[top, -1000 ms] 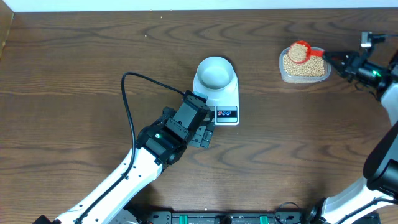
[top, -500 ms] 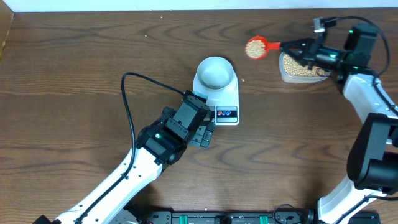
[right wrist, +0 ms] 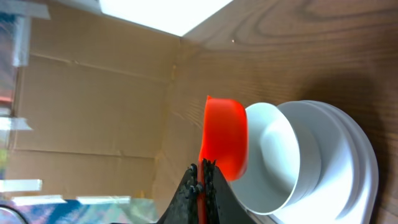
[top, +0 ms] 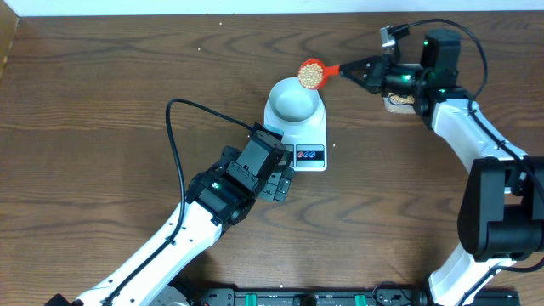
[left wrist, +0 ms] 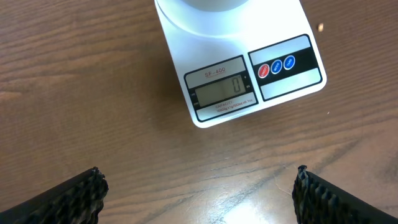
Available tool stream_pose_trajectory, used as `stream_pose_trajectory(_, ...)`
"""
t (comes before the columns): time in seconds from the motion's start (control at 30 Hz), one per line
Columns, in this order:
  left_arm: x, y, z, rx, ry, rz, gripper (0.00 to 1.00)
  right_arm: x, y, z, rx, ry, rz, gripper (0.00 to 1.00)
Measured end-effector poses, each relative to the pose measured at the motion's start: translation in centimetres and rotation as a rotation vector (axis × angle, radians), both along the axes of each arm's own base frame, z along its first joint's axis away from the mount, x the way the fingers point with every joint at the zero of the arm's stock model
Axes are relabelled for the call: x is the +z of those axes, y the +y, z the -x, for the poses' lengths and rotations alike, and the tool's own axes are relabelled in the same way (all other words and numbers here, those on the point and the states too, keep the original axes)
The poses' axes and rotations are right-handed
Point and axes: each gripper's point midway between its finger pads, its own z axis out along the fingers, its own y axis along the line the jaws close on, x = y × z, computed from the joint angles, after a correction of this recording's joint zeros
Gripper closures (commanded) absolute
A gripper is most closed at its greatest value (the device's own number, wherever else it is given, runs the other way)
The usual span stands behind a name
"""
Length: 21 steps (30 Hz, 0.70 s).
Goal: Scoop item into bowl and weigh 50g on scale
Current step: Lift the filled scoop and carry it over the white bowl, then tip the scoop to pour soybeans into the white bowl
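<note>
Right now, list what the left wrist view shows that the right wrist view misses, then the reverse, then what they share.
Only the left wrist view: the display of the scale reading zero, its three round buttons, and the left fingers spread wide.
Only the right wrist view: the red scoop at the rim of the bowl, its handle pinched in the shut right fingers, the bowl's empty inside, and a cardboard wall.
Both: the bowl, the scale under it, and the wooden table.
</note>
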Motion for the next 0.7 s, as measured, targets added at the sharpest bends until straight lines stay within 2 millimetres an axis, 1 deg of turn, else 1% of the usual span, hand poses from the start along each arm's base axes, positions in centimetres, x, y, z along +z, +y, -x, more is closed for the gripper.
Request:
stream_pose_trajectory(0.03,0.0,0.0,0.0,0.0,0.0,0.0,0.02,-0.2,0.3,0.1,0.002,-0.001,0.01,0.99)
stream_pose_trajectory(0.1,0.0,0.0,0.0,0.0,0.0,0.0,0.02,-1.3,1.6,0.5,0.009,-0.005,0.066,0.99)
stream_pose_trajectory(0.17,0.0,0.0,0.0,0.0,0.0,0.0,0.02,-1.9,2.1,0.7,0.013,-0.007,0.095,0.99)
stream_pose_trajectory(0.2,0.0,0.0,0.0,0.0,0.0,0.0,0.02,-2.6,2.8,0.9,0.02,-0.019,0.13,0.99)
stream_pose_trajectory(0.27,0.0,0.0,0.0,0.0,0.0,0.0,0.02,-3.0,3.7,1.1,0.035,-0.051,0.166,0.99)
stream_pose_trajectory(0.37,0.0,0.0,0.0,0.0,0.0,0.0,0.02,-3.6,4.4,1.4,0.047,-0.075,0.207,0.99)
stream_pose_trajectory(0.57,0.0,0.0,0.0,0.0,0.0,0.0,0.02,-5.8,5.0,1.9,0.04,-0.084,0.342,0.99)
stream_pose_trajectory(0.7,0.0,0.0,0.0,0.0,0.0,0.0,0.02,-6.2,4.8,2.1,0.036,-0.111,0.408,0.99)
